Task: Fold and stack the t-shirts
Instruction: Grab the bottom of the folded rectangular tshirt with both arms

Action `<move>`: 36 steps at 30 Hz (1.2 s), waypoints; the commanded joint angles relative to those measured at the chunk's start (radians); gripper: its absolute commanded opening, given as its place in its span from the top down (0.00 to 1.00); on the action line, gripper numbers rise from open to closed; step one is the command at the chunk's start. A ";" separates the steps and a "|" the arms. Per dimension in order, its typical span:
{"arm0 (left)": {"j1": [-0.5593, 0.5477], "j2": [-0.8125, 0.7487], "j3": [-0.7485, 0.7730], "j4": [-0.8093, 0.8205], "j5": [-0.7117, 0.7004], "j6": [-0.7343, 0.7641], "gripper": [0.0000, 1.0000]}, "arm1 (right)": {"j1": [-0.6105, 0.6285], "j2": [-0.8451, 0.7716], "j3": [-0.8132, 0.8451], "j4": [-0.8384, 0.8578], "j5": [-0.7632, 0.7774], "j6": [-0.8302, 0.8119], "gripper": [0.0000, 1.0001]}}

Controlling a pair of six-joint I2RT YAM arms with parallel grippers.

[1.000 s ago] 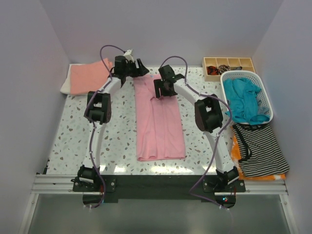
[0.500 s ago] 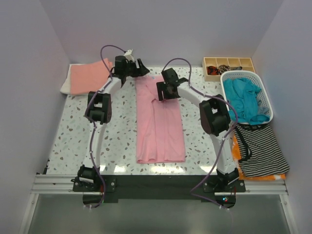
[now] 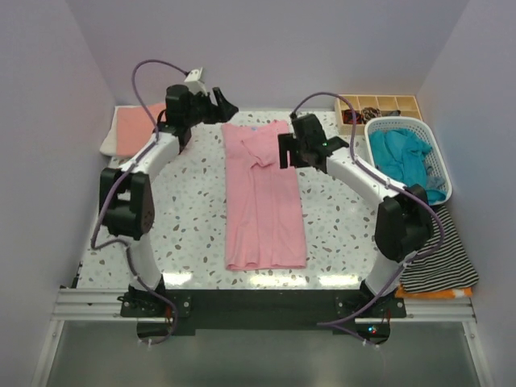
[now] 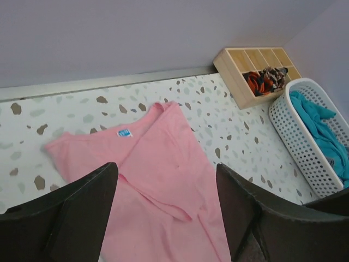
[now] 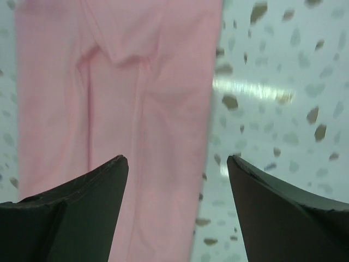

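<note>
The left end effector was seen released, nothing grasped, above the collar end of the pink t-shirt; the right end effector was likewise released above its right edge. The t-shirt was laid as a long folded strip on the worktop

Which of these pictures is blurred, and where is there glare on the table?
Right wrist: soft all over, the specks of the table smeared, a bright glare streak right of the pink shirt. Top external: sharp, pale glare patches along the table's near edge. Left wrist: shirt and basket sharp, only the dark jaws at the bottom out of focus.
</note>
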 commanded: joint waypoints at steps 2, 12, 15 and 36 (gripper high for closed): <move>-0.124 -0.358 -0.559 0.088 -0.155 -0.057 0.23 | -0.002 -0.199 -0.380 -0.063 -0.168 0.095 0.22; -0.338 -0.887 -1.058 -0.102 -0.373 -0.222 0.24 | -0.002 -0.519 -0.673 -0.156 -0.322 0.152 0.22; -0.347 -0.987 -1.104 -0.223 -0.401 -0.250 0.24 | -0.002 -0.546 -0.742 -0.158 -0.365 0.178 0.22; -0.438 -1.289 -1.381 -0.461 -0.231 -0.505 0.34 | -0.001 -0.605 -0.926 -0.133 -0.538 0.249 0.23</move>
